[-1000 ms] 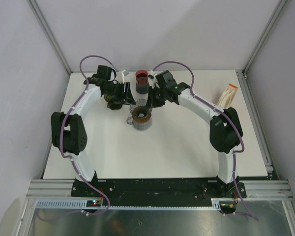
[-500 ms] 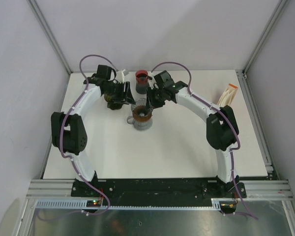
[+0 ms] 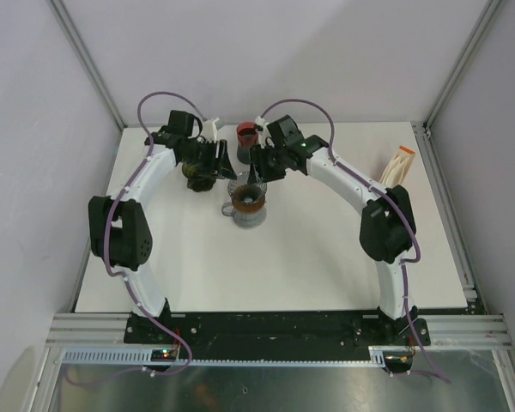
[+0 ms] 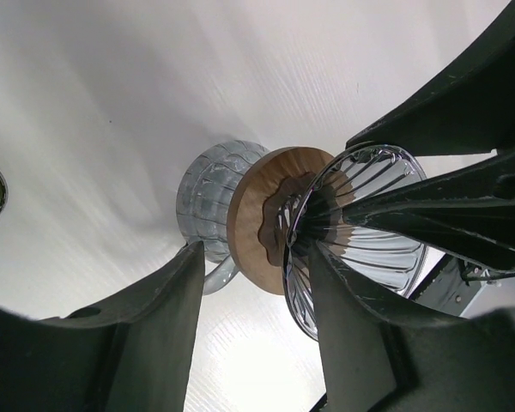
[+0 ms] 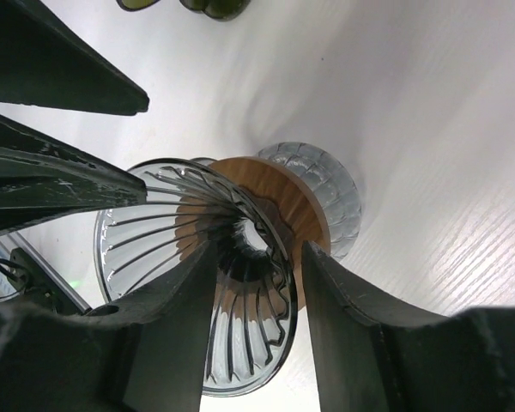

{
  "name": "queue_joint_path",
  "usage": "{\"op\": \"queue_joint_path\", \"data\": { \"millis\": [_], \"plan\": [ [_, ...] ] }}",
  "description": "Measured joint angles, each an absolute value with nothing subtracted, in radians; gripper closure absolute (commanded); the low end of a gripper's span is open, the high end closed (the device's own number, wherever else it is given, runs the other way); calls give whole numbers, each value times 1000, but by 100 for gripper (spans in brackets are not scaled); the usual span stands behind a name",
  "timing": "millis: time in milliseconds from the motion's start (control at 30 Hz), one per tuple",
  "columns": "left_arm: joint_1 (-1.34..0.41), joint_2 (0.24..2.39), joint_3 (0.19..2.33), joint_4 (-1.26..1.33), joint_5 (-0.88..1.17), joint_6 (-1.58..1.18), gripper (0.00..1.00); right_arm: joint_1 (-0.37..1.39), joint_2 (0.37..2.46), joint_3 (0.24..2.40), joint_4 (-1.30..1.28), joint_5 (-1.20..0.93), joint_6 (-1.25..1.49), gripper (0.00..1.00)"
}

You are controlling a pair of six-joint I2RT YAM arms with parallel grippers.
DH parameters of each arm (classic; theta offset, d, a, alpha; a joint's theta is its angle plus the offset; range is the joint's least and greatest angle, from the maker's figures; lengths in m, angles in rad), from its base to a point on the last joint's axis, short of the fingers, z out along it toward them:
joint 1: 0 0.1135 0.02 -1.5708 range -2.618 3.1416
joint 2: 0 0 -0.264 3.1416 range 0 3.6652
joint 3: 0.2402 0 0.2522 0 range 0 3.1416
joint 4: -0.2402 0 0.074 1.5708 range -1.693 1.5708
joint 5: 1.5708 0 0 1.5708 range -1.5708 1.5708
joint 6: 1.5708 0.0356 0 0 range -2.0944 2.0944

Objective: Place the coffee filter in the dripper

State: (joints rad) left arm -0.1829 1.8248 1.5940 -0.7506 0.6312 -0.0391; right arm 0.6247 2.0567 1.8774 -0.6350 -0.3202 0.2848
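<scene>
Flanking the clear ribbed glass dripper with wooden collar (image 5: 142,249), left gripper (image 4: 253,257) and right gripper (image 5: 257,253) both show jaws apart, gripping nothing.

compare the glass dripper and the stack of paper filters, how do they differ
The dripper is clear ribbed glass with a wooden collar; the filter stack is plain tan. The dripper stands upright mid-table and holds no filter; the filter stack sits off near the right edge. The stack rests on the white table, the dripper on a glass server.
</scene>
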Motion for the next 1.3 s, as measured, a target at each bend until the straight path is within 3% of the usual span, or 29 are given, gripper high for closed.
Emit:
{"op": "queue_joint_path", "data": {
  "millis": [167,400,533,767,967,1133,1300],
  "plan": [
    [-183,1825,1597,-753,630,-29,40,625,2057,1894,-645,-306,272,45],
    [-183,1809,1614,-760,595,-7,25,624,2042,1908,-676,-262,231,40],
    [-183,1775,1615,-765,556,19,21,622,1974,1908,-684,-226,199,39],
    [-183,1696,1619,-766,480,78,21,553,1633,1769,-596,-109,153,53],
    [-183,1628,1594,-735,453,123,21,286,1353,1488,-449,68,173,62],
    [-181,1587,1493,-680,447,137,21,104,1391,1340,-433,152,192,68],
    [-180,1585,1419,-651,444,144,21,81,1485,1249,-432,205,191,74]
  ]
}}
